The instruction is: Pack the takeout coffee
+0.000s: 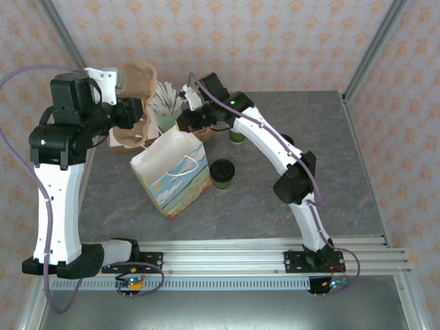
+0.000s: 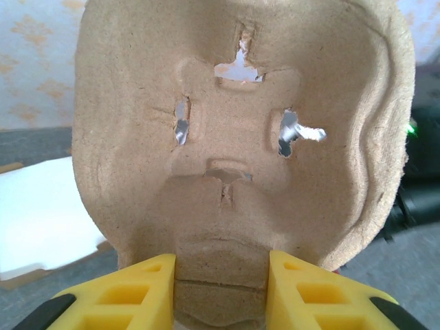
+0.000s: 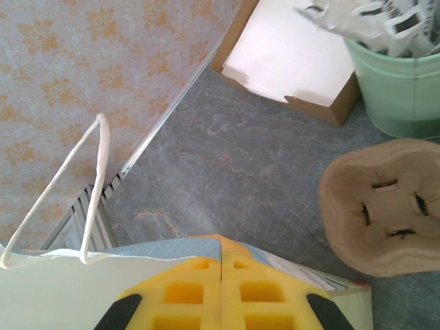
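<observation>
Left gripper (image 2: 221, 275) jaws are clamping the narrow middle of a moulded pulp cup carrier (image 2: 240, 137), with one yellow finger (image 2: 130, 292) pressing on each side. One half of the carrier is rising upright above these jaws, its cross-cut cup socket facing the wrist camera.

Right gripper (image 3: 221, 251) jaws are sitting fully closed, the pads meeting with no gap. The tips are resting right at the top rim of the paper bag (image 1: 172, 175). Cannot tell whether any bag paper is being pinched between them. The bag's white cord handle (image 3: 62, 199) is looping up to the left of the right jaws.

Takeout coffee (image 1: 222, 173) is standing upright on the table (image 1: 344, 137) with its black lid on. In the overhead view it is sitting nearer the arm bases than the right jaws and off to their right, just beside the bag's side. Neither gripper is touching it. The bag is standing between it and the left jaws.

Ahead of the right jaws, a mint-green bucket (image 3: 399, 96) is holding white paper packets. Next to it an open cardboard box (image 3: 289, 62) is lying on the table. The held carrier is hanging ahead and to the left of the right jaws.
</observation>
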Robot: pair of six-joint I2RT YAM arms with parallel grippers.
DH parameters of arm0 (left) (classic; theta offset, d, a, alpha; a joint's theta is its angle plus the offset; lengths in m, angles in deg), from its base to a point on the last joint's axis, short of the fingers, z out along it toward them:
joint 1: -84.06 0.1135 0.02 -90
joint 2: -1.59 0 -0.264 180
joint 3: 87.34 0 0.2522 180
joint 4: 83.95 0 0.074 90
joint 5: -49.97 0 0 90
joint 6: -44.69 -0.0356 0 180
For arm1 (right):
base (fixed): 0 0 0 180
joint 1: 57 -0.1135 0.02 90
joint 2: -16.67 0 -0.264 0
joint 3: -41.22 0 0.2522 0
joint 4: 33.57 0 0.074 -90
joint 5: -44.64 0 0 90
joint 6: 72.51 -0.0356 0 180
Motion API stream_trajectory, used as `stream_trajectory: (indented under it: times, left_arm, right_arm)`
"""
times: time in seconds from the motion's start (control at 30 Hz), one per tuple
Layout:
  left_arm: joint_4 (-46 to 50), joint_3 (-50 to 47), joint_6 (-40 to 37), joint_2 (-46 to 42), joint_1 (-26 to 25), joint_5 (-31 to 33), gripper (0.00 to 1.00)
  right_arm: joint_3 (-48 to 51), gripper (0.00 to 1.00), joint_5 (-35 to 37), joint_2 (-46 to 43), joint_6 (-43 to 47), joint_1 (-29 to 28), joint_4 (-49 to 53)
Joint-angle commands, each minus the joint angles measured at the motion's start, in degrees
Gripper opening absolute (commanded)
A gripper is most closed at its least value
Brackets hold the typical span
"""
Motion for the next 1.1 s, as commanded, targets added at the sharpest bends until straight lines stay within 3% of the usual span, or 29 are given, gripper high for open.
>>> stream_trajectory:
  times: [0.0, 0.27, 0.43, 0.7, 1.07]
  left_arm:
    - [3.4, -1.9, -0.4, -1.0, -1.6, -3.9, 0.33]
    - [6.4, -5.1, -1.8, -2.4, -5.2, -3.0, 0.34]
    - [8.3, -6.7, -3.3, -2.3, -5.8, -3.2, 0.34]
    - [6.4, -6.4, -5.2, -1.5, -6.2, -2.0, 0.34]
    - [2.4, -8.4, -9.7, -0.5, -6.5, -6.5, 0.33]
  right_arm:
    - [-2.7, 0.00, -2.5, 1.3, 1.6, 1.2, 0.3]
    - [-5.9, 0.08, -3.7, 4.2, 1.6, 3.2, 1.3]
    - [-6.6, 0.34, -2.8, 3.5, 0.8, 4.5, 1.9]
    - [-5.9, 0.62, -3.2, 0.1, 0.1, 5.0, 1.9]
    - [-4.2, 0.77, -5.0, -5.9, -1.7, 6.4, 2.0]
